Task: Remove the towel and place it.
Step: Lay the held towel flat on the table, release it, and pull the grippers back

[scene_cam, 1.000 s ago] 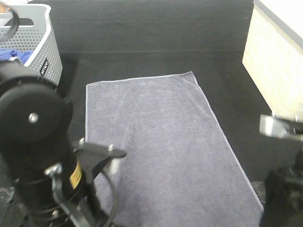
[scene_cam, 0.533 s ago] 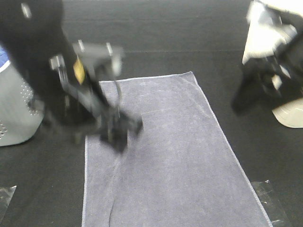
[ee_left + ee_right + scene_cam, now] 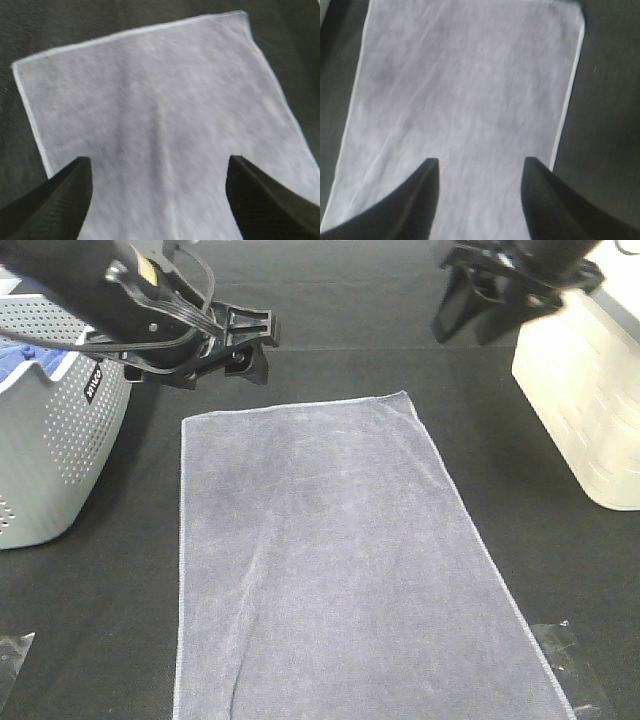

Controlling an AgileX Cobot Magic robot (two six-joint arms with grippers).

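Observation:
The towel (image 3: 340, 560) is a long grey-lavender cloth lying flat on the black table, its far hem (image 3: 300, 405) toward the back. My left gripper (image 3: 255, 345) hovers above the table just behind the towel's far left corner. Its jaws are open with nothing in them, and in the left wrist view the towel (image 3: 160, 110) shows between the two fingers (image 3: 55, 200). My right gripper (image 3: 470, 325) hangs in the air behind the far right corner, open and holding nothing. The towel (image 3: 465, 100) lies below it in the right wrist view.
A grey perforated basket (image 3: 60, 450) stands at the left edge with a royal-blue cloth (image 3: 20, 358) inside. A pale translucent container (image 3: 585, 400) stands at the right. Clear tape pieces (image 3: 560, 640) lie on the black table near the front corners.
Both arms have swung toward the back of the table. The left gripper has left the towel's left side for a spot behind its far hem. The towel has not moved.

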